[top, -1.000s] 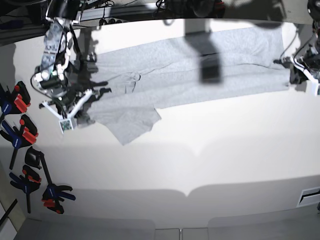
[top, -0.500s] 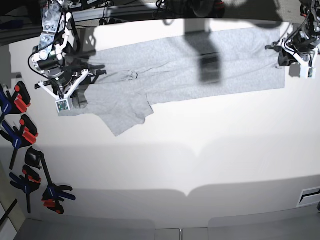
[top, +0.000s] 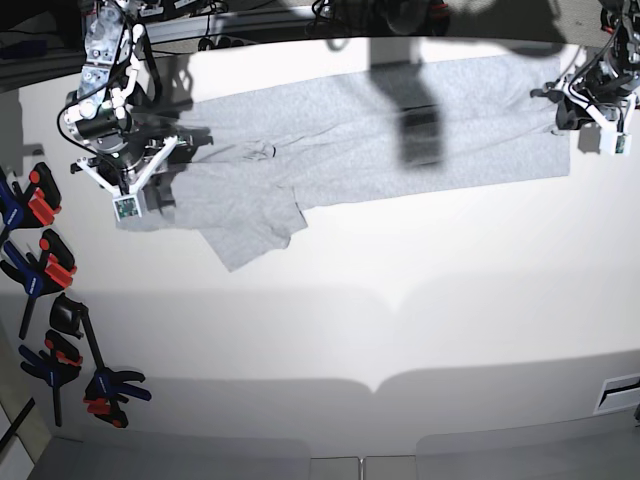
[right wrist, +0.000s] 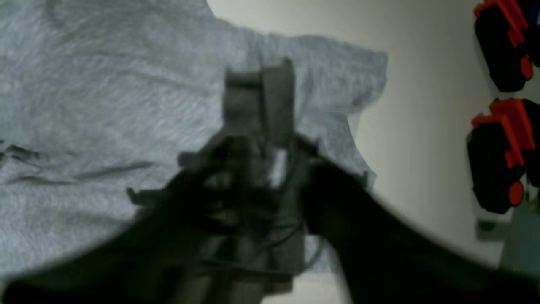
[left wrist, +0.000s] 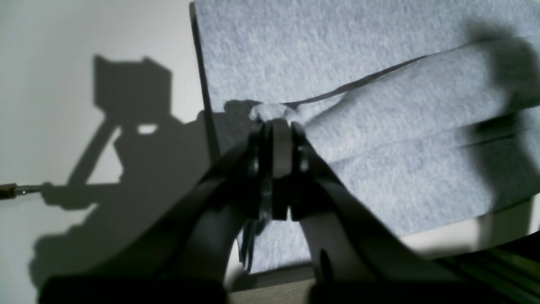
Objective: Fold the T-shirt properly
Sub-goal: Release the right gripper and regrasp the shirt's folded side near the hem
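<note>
Overhead base view; two close wrist views

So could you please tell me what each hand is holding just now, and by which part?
The left hand pinches the T-shirt by a bunched edge of its folded layer. The right hand is too blurred to tell.

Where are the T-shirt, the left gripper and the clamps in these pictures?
T-shirt [top: 350,130]: base view, middle of the cloth.
Left gripper [left wrist: 276,126]: left wrist view, fingertips pinching cloth.
Clamps [top: 45,270]: base view, handle.
</note>
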